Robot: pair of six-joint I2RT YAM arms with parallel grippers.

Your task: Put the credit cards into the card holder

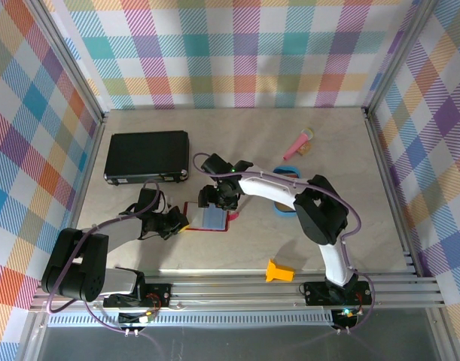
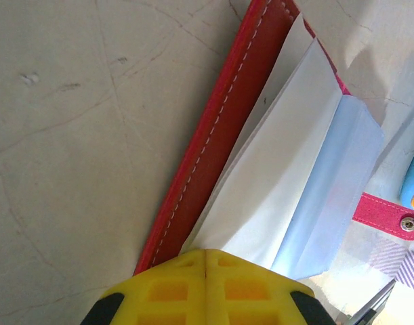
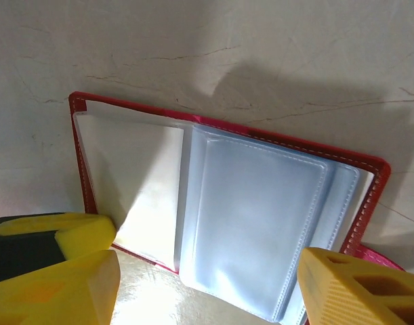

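The card holder (image 1: 212,218), one in all, lies opened flat near the middle of the one table (image 1: 342,135), inner side up, between two grippers. One black case (image 1: 147,156) sits at the far left, well apart from it.

Two arms reach in. The right gripper (image 1: 217,197) hangs over the holder's far edge. Seen from its wrist, the right gripper (image 3: 207,277) is released, its two yellow fingers (image 3: 57,271) standing wide apart with the card holder (image 3: 261,223) spread between them, grasping nothing. The left gripper (image 1: 178,222) is at the holder's left edge. From its wrist, the left gripper (image 2: 205,264) is clenched, tips pressed together against the red cover's end. Whether they pinch a leaf I cannot tell.

One blue tray (image 1: 282,211) shows just right of the holder, largely under the right arm. One pink item (image 1: 298,143) lies far back, and one orange piece (image 1: 279,271) lies near the front edge.

Inside the holder are one white leaf (image 3: 135,183) and at least two stacked clear pockets (image 3: 261,203). One pink tab (image 2: 379,211) carries one snap (image 2: 409,223).
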